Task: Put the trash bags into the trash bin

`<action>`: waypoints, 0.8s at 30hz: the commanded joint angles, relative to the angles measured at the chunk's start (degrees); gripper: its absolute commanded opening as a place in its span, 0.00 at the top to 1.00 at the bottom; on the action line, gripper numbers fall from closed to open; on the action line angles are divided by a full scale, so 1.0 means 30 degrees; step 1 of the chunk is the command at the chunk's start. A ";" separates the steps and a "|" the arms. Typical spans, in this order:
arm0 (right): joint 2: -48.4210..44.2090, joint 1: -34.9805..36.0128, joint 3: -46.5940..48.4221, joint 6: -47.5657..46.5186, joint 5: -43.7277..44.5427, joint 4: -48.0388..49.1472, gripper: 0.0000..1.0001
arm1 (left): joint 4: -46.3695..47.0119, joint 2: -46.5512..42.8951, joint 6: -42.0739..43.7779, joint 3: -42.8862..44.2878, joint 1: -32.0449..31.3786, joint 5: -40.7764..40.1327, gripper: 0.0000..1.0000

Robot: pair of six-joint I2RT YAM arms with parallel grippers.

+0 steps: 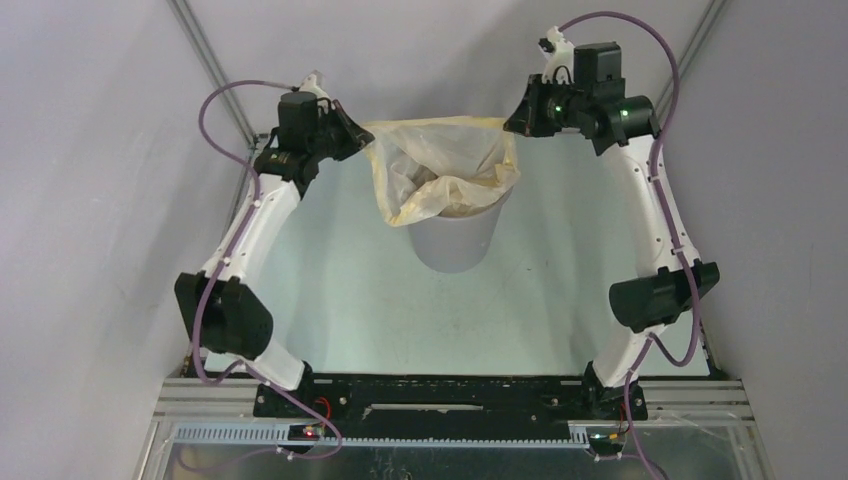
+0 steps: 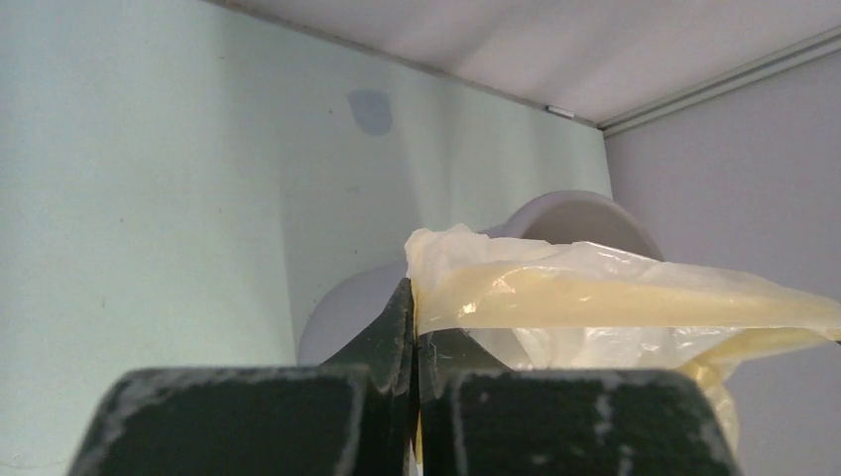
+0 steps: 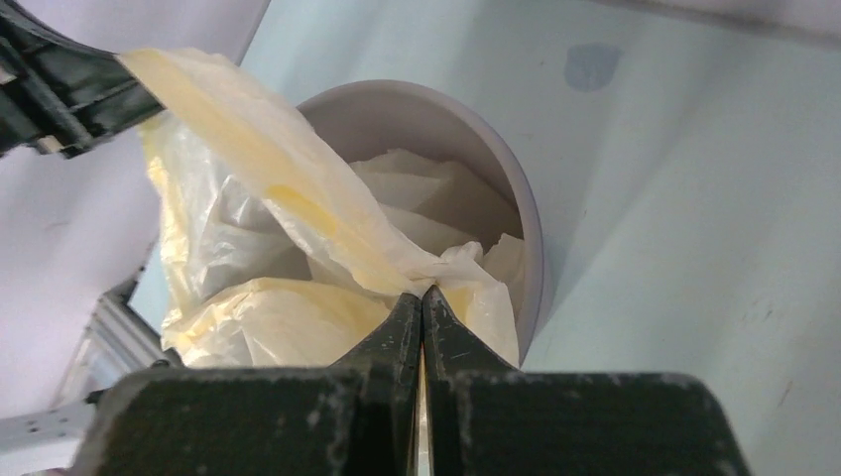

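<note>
The pale yellow trash bag (image 1: pixel 440 165) is stretched open over the grey trash bin (image 1: pixel 455 240), its body hanging into the bin and over the near rim. My left gripper (image 1: pixel 362 135) is shut on the bag's left edge; in the left wrist view (image 2: pixel 414 297) the yellow band (image 2: pixel 615 297) runs right from the tips, with the bin (image 2: pixel 347 317) behind. My right gripper (image 1: pixel 512 120) is shut on the bag's right edge; in the right wrist view (image 3: pixel 422 296) the bag (image 3: pixel 278 188) fills the bin's mouth (image 3: pixel 417 119).
The bin stands at the back middle of the pale green table (image 1: pixel 350 300), near the back wall. Grey enclosure walls (image 1: pixel 90 200) rise on both sides. A dark stain (image 3: pixel 592 65) marks the table beyond the bin.
</note>
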 commanded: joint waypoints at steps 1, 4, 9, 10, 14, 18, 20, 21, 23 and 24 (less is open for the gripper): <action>-0.0085 -0.1726 0.0716 0.1563 -0.1809 -0.0540 1.00 | 0.0246 0.0760 0.0162 0.1746 0.0171 0.0382 1.00; 0.0745 -0.2572 0.1281 0.1884 -0.2290 -0.0541 1.00 | 0.0230 0.1611 0.0216 0.2186 0.0170 0.0868 1.00; 0.2699 -0.3158 0.2191 0.2320 -0.2463 -0.0485 1.00 | 0.0289 0.3479 -0.0103 0.3219 0.0175 0.3018 0.97; 0.3018 -0.3230 0.2206 0.2420 -0.2323 -0.0327 1.00 | 0.0289 0.3773 -0.0116 0.3401 0.0175 0.3336 0.95; 0.4213 -0.3418 0.2281 0.2675 -0.2028 0.0254 1.00 | 0.0220 0.4675 0.0048 0.3902 0.0173 0.4082 0.86; 0.5021 -0.3533 0.2249 0.2649 -0.1701 0.0161 1.00 | -0.0606 0.5433 0.0415 0.4329 0.0174 0.3931 0.83; 0.5233 -0.3515 0.2013 0.2466 -0.1809 -0.0119 1.00 | -0.0866 0.5694 0.0478 0.4204 0.0175 0.3903 0.83; 0.5261 -0.3466 0.1741 0.2336 -0.1908 -0.0189 1.00 | -0.0947 0.5782 0.0499 0.4052 0.0160 0.3886 0.83; 0.5109 -0.3381 0.0910 0.2145 -0.1822 -0.0186 1.00 | -0.0948 0.5903 0.0434 0.3566 0.0159 0.3907 0.81; 0.4930 -0.3317 0.0435 0.2054 -0.1774 -0.0128 1.00 | -0.0928 0.5914 0.0369 0.3305 0.0154 0.3997 0.80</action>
